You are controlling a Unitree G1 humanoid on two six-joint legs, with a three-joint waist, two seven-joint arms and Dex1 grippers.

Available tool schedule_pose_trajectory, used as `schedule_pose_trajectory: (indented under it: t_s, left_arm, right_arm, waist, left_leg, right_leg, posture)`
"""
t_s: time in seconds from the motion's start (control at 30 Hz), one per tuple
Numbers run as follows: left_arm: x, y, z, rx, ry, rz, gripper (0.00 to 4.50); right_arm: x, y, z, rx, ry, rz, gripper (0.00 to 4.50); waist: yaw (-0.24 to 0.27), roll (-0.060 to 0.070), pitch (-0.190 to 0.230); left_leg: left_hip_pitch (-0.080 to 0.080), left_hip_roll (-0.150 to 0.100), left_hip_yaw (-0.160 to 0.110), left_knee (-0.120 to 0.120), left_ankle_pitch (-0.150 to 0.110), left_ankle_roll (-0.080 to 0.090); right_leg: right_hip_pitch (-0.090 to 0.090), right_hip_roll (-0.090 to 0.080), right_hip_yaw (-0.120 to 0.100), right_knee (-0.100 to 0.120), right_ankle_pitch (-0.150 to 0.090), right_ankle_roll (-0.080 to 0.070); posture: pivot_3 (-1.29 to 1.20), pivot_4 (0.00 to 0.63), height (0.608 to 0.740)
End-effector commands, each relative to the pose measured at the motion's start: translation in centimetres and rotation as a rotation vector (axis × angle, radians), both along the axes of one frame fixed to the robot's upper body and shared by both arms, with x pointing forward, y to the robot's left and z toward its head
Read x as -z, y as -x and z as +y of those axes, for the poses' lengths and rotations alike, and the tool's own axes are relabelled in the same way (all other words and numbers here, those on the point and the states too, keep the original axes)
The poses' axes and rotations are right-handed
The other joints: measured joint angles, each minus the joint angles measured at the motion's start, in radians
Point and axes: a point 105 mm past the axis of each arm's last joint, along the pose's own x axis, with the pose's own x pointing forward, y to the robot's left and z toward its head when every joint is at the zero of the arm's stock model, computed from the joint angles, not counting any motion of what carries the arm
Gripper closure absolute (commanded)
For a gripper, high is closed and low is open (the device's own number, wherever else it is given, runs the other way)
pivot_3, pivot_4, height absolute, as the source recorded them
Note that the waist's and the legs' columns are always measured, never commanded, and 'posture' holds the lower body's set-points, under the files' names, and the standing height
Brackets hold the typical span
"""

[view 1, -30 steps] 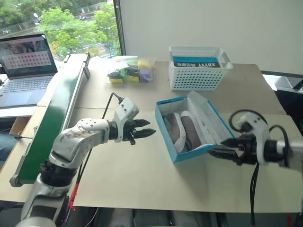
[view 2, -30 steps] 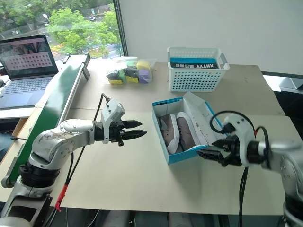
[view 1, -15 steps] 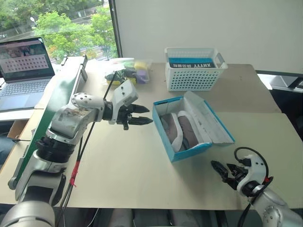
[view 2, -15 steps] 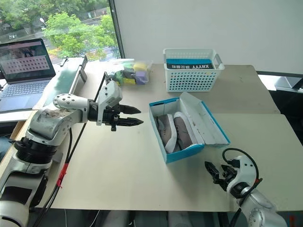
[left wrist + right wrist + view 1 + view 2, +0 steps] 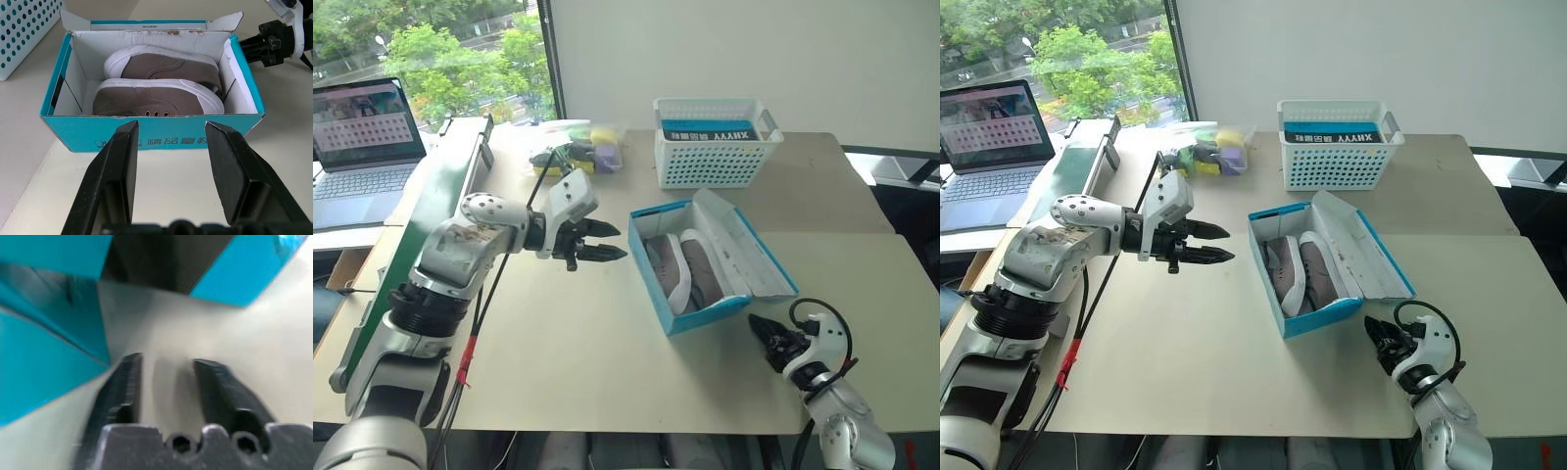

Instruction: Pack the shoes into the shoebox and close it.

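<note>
Dark lettering ran along the blue shoebox. It sat mid-table, lid flung open, both taupe shoes side by side inside. The left gripper hovered beside it, jaws parted and empty. The right gripper lay low near the box's corner, fingers narrowly apart, holding nothing.

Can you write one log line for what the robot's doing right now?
shoes: both in shoebox | lid: open | left gripper: open, empty | right gripper: near box corner
</note>
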Motion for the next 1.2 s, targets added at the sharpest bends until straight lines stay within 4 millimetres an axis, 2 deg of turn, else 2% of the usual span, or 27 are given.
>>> schedule_pose_trajectory:
  t_s: [0.03,0.1,0.33,0.53,0.57,0.63,0.73,0.8,0.87,0.93,1.1,1.2]
  left_arm:
    - [-1.3,0.4,-0.2,0.010,0.016,-0.051,2.22]
    - [-1.4,0.6,-0.2,0.011,0.016,-0.051,2.22]
    - [-1.8,0.9,0.8,0.021,-0.025,-0.065,2.22]
    - [-2.1,1.2,0.6,0.033,-0.031,-0.067,2.22]
    - [-2.1,1.3,0.6,0.034,-0.031,-0.066,2.22]
    - [-2.1,1.5,0.5,0.036,-0.028,-0.063,2.22]
    - [-2.4,1.1,0.5,0.006,0.001,-0.067,2.22]
    - [-2.6,0.9,0.5,-0.007,0.013,-0.070,2.22]
    - [-2.5,0.7,0.3,-0.005,0.016,-0.071,2.22]
    - [-2.4,0.7,0.1,0.001,0.018,-0.070,2.22]
    - [-2.9,0.5,-0.5,0.002,0.036,-0.080,2.22]
    - [-3.6,0.6,-0.9,0.002,0.055,-0.086,2.22]
  right_arm:
    - [-0.9,-0.5,-0.4,0.001,0.006,-0.039,3.95]
    - [-0.8,-0.8,-0.4,0.006,0.000,-0.043,4.46]
    - [-0.2,-2.5,-1.3,0.052,-0.016,-0.083,4.46]
    - [-0.7,-4.7,-2.3,0.129,-0.086,-0.165,4.46]
    - [-1.1,-5.0,-2.5,0.144,-0.110,-0.190,4.46]
    - [-3.2,-5.6,-3.4,0.218,-0.218,-0.295,4.46]
    - [-6.2,-5.8,-3.8,0.228,-0.304,-0.405,4.46]
    - [-7.8,-5.9,-3.0,0.161,-0.288,-0.441,4.46]
    - [-11.8,-6.2,-0.4,-0.007,-0.289,-0.517,4.46]
    - [-14.0,-5.9,1.4,-0.121,-0.293,-0.547,4.46]
    - [-16.5,-5.1,4.7,-0.317,-0.308,-0.533,4.46]
    - [-17.0,-4.7,7.0,-0.436,-0.278,-0.489,4.46]
  waist:
    - [-0.001,0.000,0.000]
    - [-0.001,0.000,0.000]
    - [-0.003,0.000,0.000]
    - [-0.004,0.000,0.000]
    - [-0.004,0.000,0.000]
    - [-0.005,0.000,0.000]
    - [-0.003,0.002,0.001]
    - [-0.002,0.003,0.002]
    - [-0.001,0.004,0.003]
    - [-0.003,0.006,0.003]
    - [-0.002,0.006,0.003]
    - [-0.001,0.006,0.004]
  left_leg:
    - [0.000,0.000,0.000,0.000,0.000,0.000]
    - [0.000,0.000,0.000,0.000,0.000,0.000]
    - [0.001,0.000,0.000,0.000,0.000,0.000]
    - [0.002,0.000,0.001,0.002,0.000,0.000]
    - [0.003,0.000,0.001,0.002,0.000,0.000]
    - [0.004,0.000,0.001,0.002,0.000,0.000]
    - [0.004,0.000,0.000,0.002,0.000,0.000]
    - [0.003,0.000,0.000,0.002,0.000,0.000]
    - [0.003,0.000,0.000,0.002,0.000,0.000]
    - [0.002,-0.001,0.000,0.002,0.000,0.000]
    - [0.003,0.000,-0.001,0.003,0.000,0.000]
    - [0.002,0.000,0.000,0.004,0.000,0.000]
  right_leg:
    - [0.000,0.000,0.000,0.000,0.000,0.000]
    - [0.000,0.000,0.000,0.001,0.000,0.000]
    - [0.000,0.000,0.000,0.001,0.000,0.000]
    - [0.002,0.000,0.000,0.001,0.000,0.000]
    - [0.002,0.000,0.000,0.001,0.000,0.000]
    - [0.003,0.000,0.001,0.002,0.001,0.000]
    - [0.003,0.000,0.001,0.003,0.000,0.000]
    - [0.002,0.000,0.001,0.003,0.000,0.000]
    - [0.002,0.000,0.001,0.003,0.000,0.000]
    - [0.001,-0.001,0.001,0.004,0.000,0.000]
    - [0.001,0.001,0.001,0.006,0.000,0.000]
    - [0.001,0.000,0.001,0.005,0.000,0.000]
  posture:
    - [0.00,0.150,0.740]
    - [0.00,0.150,0.740]
    - [0.00,0.150,0.740]
    - [0.00,0.150,0.740]
    - [0.00,0.150,0.740]
    - [0.00,0.150,0.740]
    - [0.00,0.150,0.740]
    - [0.00,0.150,0.740]
    - [0.00,0.150,0.740]
    - [0.00,0.150,0.740]
    - [0.00,0.150,0.740]
    - [0.00,0.150,0.740]
